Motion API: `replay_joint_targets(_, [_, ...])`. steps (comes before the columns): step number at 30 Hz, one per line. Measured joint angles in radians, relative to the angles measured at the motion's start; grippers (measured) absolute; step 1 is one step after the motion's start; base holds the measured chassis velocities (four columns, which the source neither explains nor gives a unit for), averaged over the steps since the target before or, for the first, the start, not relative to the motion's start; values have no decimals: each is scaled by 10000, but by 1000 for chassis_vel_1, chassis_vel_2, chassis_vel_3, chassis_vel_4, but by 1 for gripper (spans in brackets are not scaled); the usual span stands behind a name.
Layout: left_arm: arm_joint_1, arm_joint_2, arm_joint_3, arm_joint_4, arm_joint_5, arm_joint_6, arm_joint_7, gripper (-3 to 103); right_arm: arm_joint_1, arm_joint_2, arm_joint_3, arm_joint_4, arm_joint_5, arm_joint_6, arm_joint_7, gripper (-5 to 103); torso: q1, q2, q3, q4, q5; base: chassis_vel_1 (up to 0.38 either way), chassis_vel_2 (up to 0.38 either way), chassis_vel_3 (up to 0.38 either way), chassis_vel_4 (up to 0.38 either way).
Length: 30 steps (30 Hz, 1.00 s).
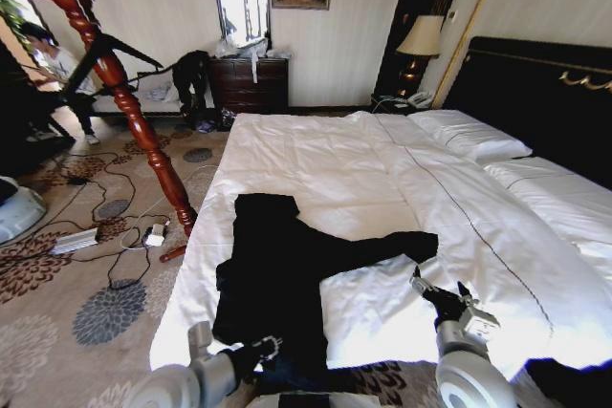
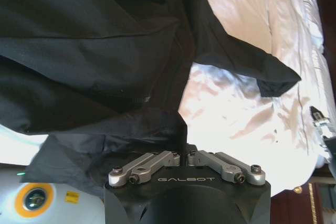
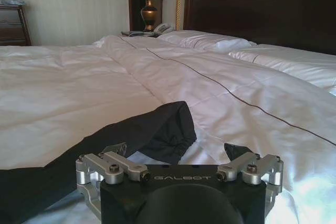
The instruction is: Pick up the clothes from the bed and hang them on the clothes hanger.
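The black clothes (image 1: 287, 279) lie spread at the foot edge of the white bed (image 1: 382, 169), hem pinched by the left gripper (image 1: 265, 349); the right gripper (image 1: 438, 291) hovers spread open beside a sleeve cuff.

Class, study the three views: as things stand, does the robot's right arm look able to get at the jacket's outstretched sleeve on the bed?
Probably yes. The right gripper hovers open just short of the cuff of the clothes, with only flat white duvet of the bed between them. The left gripper is closed on the jacket's lower edge, away from the sleeve.
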<state>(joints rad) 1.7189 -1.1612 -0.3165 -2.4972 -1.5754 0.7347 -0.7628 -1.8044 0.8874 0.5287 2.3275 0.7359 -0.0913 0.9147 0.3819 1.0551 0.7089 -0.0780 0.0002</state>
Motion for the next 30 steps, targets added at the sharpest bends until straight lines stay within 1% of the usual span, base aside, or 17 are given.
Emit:
replay_joint_targets(5, [-40,-28,110,23,225,4,-114,1,6,-30,63,-19,75,0,3,100,0,0,0,1,-3,0,0,0,0])
replay_joint_targets(6, [16,24,52,4,388,7,-128,1,6,-36,79,-18,87,1,5,100,0,0,0,1,-3,0,0,0,0])
replay_joint_targets(7, [113,107,-68,-6,610,27,-163,-2,6,-40,92,-19,97,0,8,100,0,0,0,1,-2,0,0,0,0])
replay_joint_targets(9, [365,297,-271,-14,1152,58,-269,8,7,-43,96,-12,107,0,15,100,0,0,0,1,-3,0,0,0,0])
replay_joint_targets(10, [365,297,-271,-14,1152,58,-269,8,7,-43,96,-12,107,0,15,100,0,0,0,1,-3,0,0,0,0])
replay_joint_targets(12, [681,470,-410,-17,1775,60,-301,19,31,-46,96,-1,115,0,18,100,-1,0,0,1,-3,0,0,0,0])
replay_joint_targets(13, [820,539,-457,-18,2010,60,-314,19,45,-46,88,4,117,1,18,100,-1,0,0,2,-3,0,0,0,0])
replay_joint_targets(14, [938,600,-506,-18,2326,63,-263,24,59,-46,80,7,119,0,19,100,-1,0,0,2,-3,0,0,0,0])
replay_joint_targets(15, [938,600,-506,-18,2326,63,-263,24,59,-46,80,7,119,0,19,100,-1,0,0,2,-3,0,0,0,0])
replay_joint_targets(18, [1008,670,-697,-21,2966,63,23,40,65,-47,61,48,120,-4,19,100,-2,0,-1,1,-3,0,0,0,0])
replay_joint_targets(20, [1001,671,-738,-22,3032,62,79,40,65,-51,61,60,121,-5,19,100,-2,0,0,1,-3,0,0,0,0])
replay_joint_targets(24, [1011,685,-1040,-26,3245,52,251,61,52,-102,116,104,147,-9,27,100,-2,0,0,1,-4,0,0,0,0])
replay_joint_targets(25, [1011,685,-1040,-26,3245,52,251,61,52,-102,116,104,147,-9,27,100,-2,0,0,1,-4,0,0,0,0])
replay_joint_targets(26, [1024,692,-1143,-27,3247,51,305,67,45,-102,127,115,154,-9,30,100,-2,0,0,2,-3,0,0,0,0])
replay_joint_targets(27, [1012,698,-1284,-27,3268,49,453,67,18,-90,152,134,156,-9,34,100,-2,0,0,3,-4,0,0,0,0])
replay_joint_targets(28, [880,721,-1499,-28,3532,49,788,72,-51,-51,219,157,145,-9,35,100,-2,0,0,6,-4,0,0,0,0])
replay_joint_targets(30, [641,730,-1884,-30,3894,32,1137,84,-147,-1,296,187,126,-9,41,100,-1,1,0,-6,-4,0,0,0,0])
